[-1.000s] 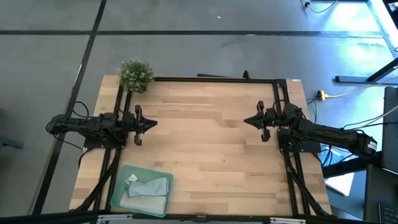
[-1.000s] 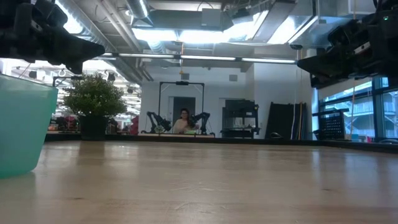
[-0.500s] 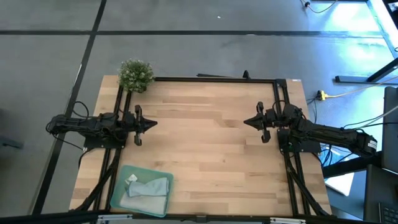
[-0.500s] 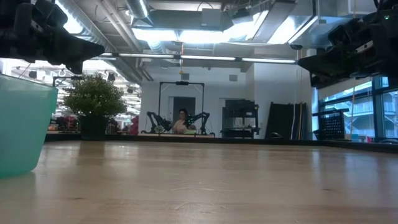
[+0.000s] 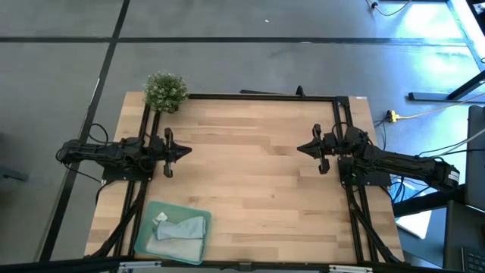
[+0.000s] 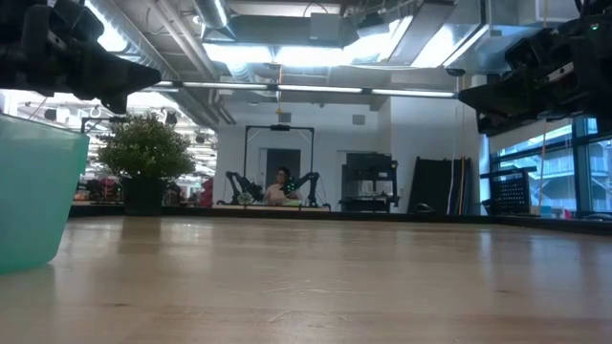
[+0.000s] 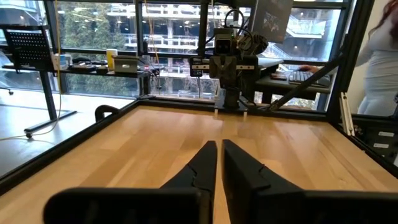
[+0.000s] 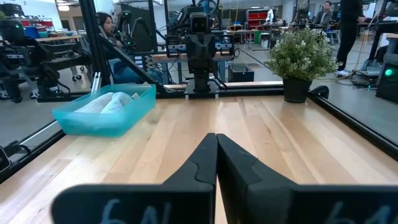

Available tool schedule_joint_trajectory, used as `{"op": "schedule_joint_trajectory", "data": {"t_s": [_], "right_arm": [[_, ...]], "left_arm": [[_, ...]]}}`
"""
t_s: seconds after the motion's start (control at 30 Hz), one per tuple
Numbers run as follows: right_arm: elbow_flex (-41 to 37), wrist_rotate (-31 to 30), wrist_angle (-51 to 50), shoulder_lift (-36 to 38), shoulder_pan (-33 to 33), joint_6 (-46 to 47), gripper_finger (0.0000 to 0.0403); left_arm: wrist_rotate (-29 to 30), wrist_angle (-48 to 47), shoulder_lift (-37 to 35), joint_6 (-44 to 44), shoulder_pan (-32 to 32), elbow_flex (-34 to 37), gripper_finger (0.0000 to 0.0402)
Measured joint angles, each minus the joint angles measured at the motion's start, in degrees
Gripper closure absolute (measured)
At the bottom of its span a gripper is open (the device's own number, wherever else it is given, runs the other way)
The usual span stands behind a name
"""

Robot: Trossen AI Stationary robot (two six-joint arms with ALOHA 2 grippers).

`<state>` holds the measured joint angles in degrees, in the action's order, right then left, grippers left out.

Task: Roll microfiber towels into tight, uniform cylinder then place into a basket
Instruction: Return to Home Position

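Wood counter (image 5: 258, 189) carries the basket (image 5: 149, 227) in a left-side corner, away from the plant (image 5: 164, 91); both towels (image 5: 182, 227) lie inside it. Left gripper (image 5: 188, 150) and right gripper (image 5: 299, 149) hover at opposite sides, facing each other, fingers clenched together.

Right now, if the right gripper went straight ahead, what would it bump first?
Probably the left gripper, facing the right gripper across the table; nothing shows between them. The basket sits off to one side.

- I see a robotics lab: another arm rig (image 6: 308, 182) stands across the room, a person (image 6: 281, 188) seated at it.
- I note exposed ceiling ducts (image 6: 273, 29) and tall windows (image 7: 93, 43).
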<state>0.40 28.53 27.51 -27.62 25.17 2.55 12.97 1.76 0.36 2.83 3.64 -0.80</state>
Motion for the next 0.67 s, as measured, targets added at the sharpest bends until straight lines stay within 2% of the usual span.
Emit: {"op": "schedule_joint_trajectory", "data": {"t_s": [0.27,0.67], "right_arm": [[0.0,0.0,0.0,0.0,0.0,0.0,0.0392],[0.0,0.0,0.0,0.0,0.0,0.0,0.0392]], "left_arm": [[0.0,0.0,0.0,0.0,0.0,0.0,0.0371],[0.0,0.0,0.0,0.0,0.0,0.0,0.0389]]}}
